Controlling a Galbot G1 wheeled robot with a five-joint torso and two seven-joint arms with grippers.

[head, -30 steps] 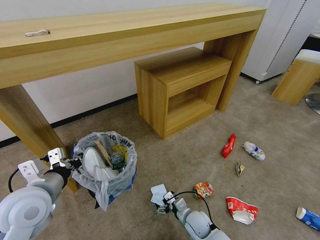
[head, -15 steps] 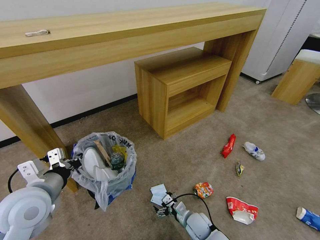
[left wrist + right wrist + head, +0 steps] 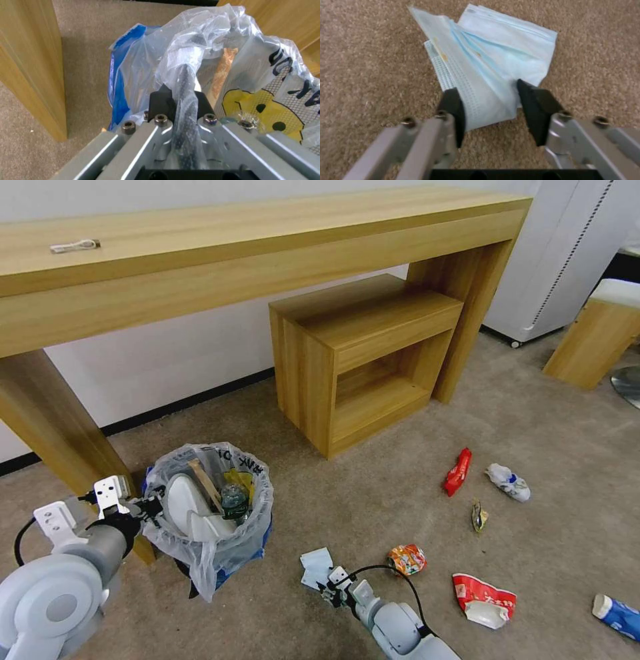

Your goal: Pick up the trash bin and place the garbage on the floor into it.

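Small round blue bag-lined trash bin (image 3: 208, 517), rim clamped by left gripper (image 3: 181, 100) to steady it; right gripper (image 3: 490, 110), jaws parted, straddling pale blue pleated mask (image 3: 486, 67) on beige carpet (image 3: 373, 480) for pickup.

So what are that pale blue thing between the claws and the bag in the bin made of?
The mask between the open right gripper looks like soft non-woven fabric, matte, pleated and creased flat on the carpet. The trash bin liner, pinched at the rim by the left gripper, seems thin glossy plastic film: crinkled, see-through, printed.
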